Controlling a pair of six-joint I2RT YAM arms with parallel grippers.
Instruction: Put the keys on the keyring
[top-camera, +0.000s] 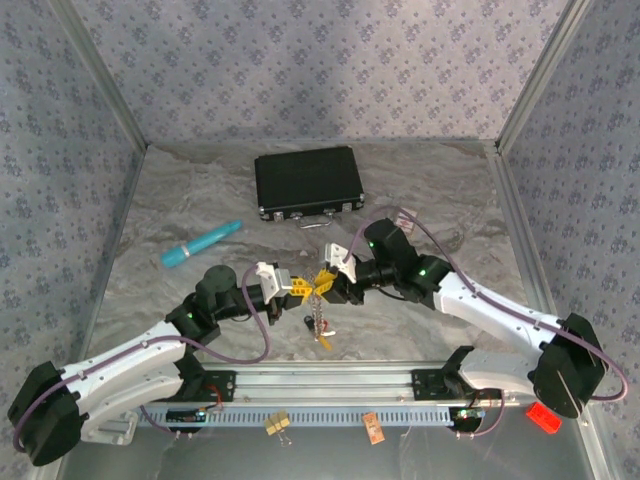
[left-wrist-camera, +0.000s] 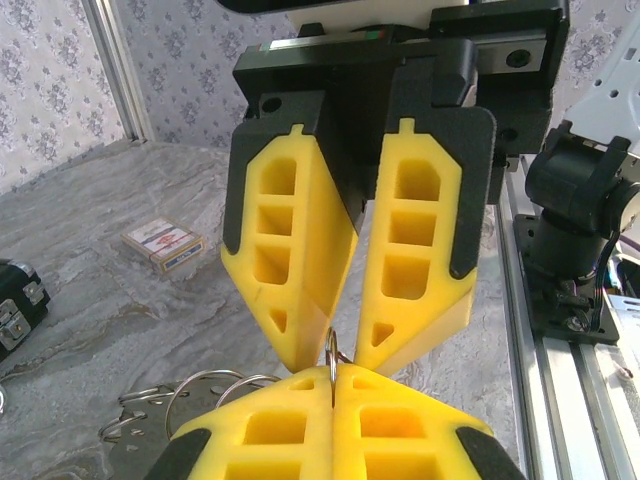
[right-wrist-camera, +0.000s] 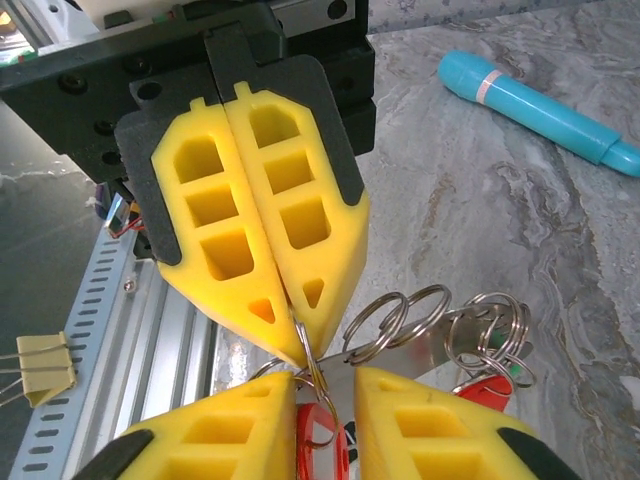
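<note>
My left gripper (left-wrist-camera: 333, 380) is shut on a thin metal keyring (left-wrist-camera: 333, 352), held edge-on above the table. Opposite it, my right gripper (right-wrist-camera: 325, 385) stands open, one fingertip either side of that keyring. A red key tag (right-wrist-camera: 322, 440) hangs in the gap between the right fingers. A metal plate with several split rings (right-wrist-camera: 440, 335) and another red tag (right-wrist-camera: 490, 385) hangs just behind. In the top view the two grippers meet tip to tip (top-camera: 320, 285), and a short chain with keys (top-camera: 321, 325) dangles below them.
A teal pen (top-camera: 200, 243) lies at the left and a black case (top-camera: 307, 183) at the back. A small card box (left-wrist-camera: 163, 243) sits on the table. A yellow binder clip (top-camera: 277, 424) and a small card (top-camera: 373, 428) lie on the front rail.
</note>
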